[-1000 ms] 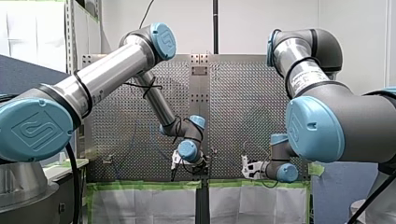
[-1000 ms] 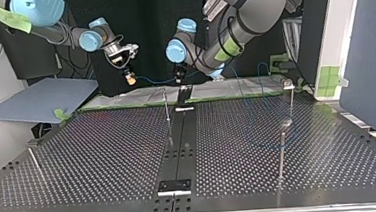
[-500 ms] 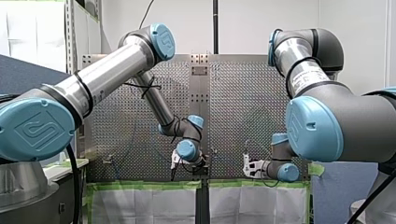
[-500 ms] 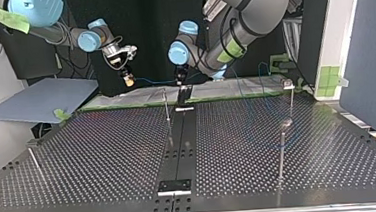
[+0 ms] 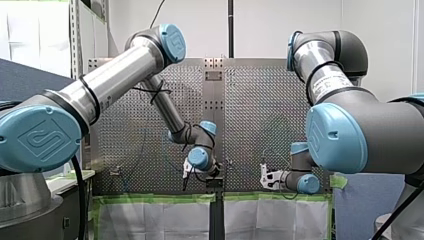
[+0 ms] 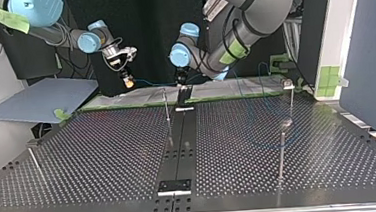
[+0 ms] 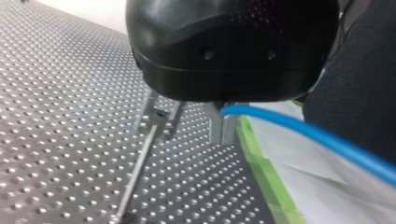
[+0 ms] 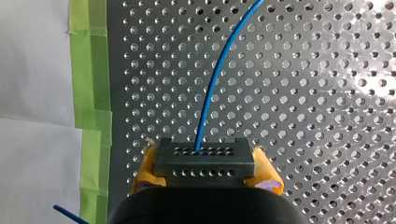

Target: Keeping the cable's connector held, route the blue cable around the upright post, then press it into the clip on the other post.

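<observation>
Perforated table; right fingers clamp connector; left fingers apparently pinch blue cable.

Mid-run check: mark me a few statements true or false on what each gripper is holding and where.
1. My right gripper clamps the black connector between yellow pads. True.
2. My left gripper is empty. False: the blue cable runs out of it.
3. Both grippers work at the perforated table's edge nearest the top view's camera. False: they are at its far edge.
4. Green tape borders that table. True.
</observation>
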